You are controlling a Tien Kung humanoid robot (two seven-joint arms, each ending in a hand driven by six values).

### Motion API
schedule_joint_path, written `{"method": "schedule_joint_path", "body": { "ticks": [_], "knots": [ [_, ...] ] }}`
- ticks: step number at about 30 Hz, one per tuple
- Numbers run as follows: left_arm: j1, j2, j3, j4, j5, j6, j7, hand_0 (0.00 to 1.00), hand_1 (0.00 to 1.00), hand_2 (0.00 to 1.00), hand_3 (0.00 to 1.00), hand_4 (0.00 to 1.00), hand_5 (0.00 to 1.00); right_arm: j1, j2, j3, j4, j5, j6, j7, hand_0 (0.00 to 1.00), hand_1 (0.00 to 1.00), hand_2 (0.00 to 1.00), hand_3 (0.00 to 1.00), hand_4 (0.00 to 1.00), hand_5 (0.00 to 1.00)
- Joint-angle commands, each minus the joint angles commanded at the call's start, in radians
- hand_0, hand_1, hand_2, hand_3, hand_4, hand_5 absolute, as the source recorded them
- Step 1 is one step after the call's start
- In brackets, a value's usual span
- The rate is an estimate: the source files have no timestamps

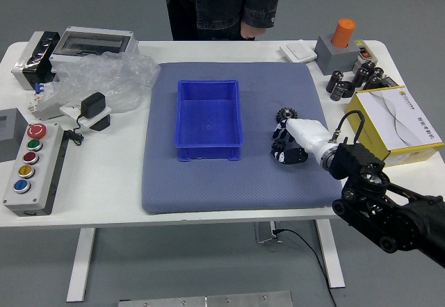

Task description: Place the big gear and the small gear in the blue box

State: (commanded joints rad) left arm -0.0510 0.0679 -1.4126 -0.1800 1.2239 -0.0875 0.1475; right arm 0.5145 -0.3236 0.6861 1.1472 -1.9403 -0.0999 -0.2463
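As R hand (307, 134) is at dark gear (286, 114), prob pickup step; can't tell if open or gripping. Next: secure gear, lift twd blue box (208, 118).

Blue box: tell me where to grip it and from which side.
Probably the rim of its right wall, from above: the blue box stands open side up, its walls look thin enough to pinch, and that wall faces the right robot hand.

black arm (381, 206), white forearm shell (311, 135)
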Motion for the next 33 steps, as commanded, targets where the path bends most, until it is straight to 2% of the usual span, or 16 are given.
{"method": "schedule_joint_path", "body": {
  "ticks": [3,4,9,10,15,16,21,22,27,28,33],
  "knots": [
    [0.0,0.0,0.001,0.0,0.0,0.0,0.0,0.73,0.679,0.703,0.702,0.441,0.019,-0.002,0.001,-0.003,0.0,-0.005,-0.008,0.002,0.633,0.564,0.597,0.618,0.65,0.222],
    [0.001,0.0,0.001,0.0,0.0,0.0,0.0,0.729,0.677,0.702,0.701,0.441,0.016,-0.003,0.001,-0.004,-0.001,-0.007,-0.011,0.004,0.63,0.556,0.581,0.609,0.617,0.177],
    [0.0,0.0,0.001,0.0,0.0,0.0,0.0,0.729,0.677,0.702,0.701,0.441,0.016,-0.005,0.003,-0.009,-0.001,-0.017,-0.026,0.009,0.63,0.556,0.581,0.609,0.617,0.177],
    [0.0,0.0,0.002,0.0,0.0,0.0,0.0,0.729,0.678,0.702,0.702,0.443,0.017,-0.005,0.003,-0.009,-0.002,-0.019,-0.029,0.01,0.621,0.539,0.558,0.6,0.627,0.136],
    [0.0,-0.001,0.002,0.0,-0.002,0.0,0.0,0.729,0.678,0.702,0.702,0.443,0.017,-0.008,0.003,-0.01,-0.003,-0.028,-0.046,0.017,0.621,0.539,0.558,0.6,0.627,0.136],
    [0.0,-0.001,0.003,0.0,-0.002,0.0,0.0,0.729,0.678,0.703,0.701,0.443,0.017,-0.009,0.003,-0.01,-0.003,-0.03,-0.05,0.019,0.614,0.532,0.551,0.594,0.618,0.092],
    [-0.001,-0.001,0.003,0.0,-0.003,0.0,-0.001,0.729,0.678,0.703,0.701,0.443,0.017,-0.016,0.002,-0.01,-0.003,-0.037,-0.071,0.027,0.614,0.532,0.551,0.594,0.618,0.092],
    [-0.001,-0.002,0.003,0.0,-0.003,0.0,-0.001,0.729,0.677,0.702,0.699,0.444,0.016,-0.017,0.002,-0.01,-0.003,-0.038,-0.074,0.029,0.606,0.521,0.537,0.581,0.652,0.084],
    [0.0,-0.002,0.004,0.0,-0.005,0.001,-0.001,0.729,0.677,0.702,0.699,0.444,0.016,-0.024,-0.001,-0.009,-0.002,-0.042,-0.087,0.037,0.606,0.521,0.537,0.581,0.652,0.084],
    [0.0,-0.002,0.004,0.0,-0.004,0.001,-0.001,0.729,0.677,0.703,0.7,0.447,0.016,-0.025,-0.001,-0.008,-0.001,-0.042,-0.09,0.038,0.601,0.518,0.531,0.578,0.688,0.089],
    [0.0,-0.002,0.003,0.0,-0.004,0.0,-0.001,0.729,0.677,0.703,0.7,0.447,0.016,-0.027,-0.001,-0.002,0.005,-0.043,-0.104,0.045,0.601,0.518,0.531,0.578,0.688,0.089]
  ]
}}
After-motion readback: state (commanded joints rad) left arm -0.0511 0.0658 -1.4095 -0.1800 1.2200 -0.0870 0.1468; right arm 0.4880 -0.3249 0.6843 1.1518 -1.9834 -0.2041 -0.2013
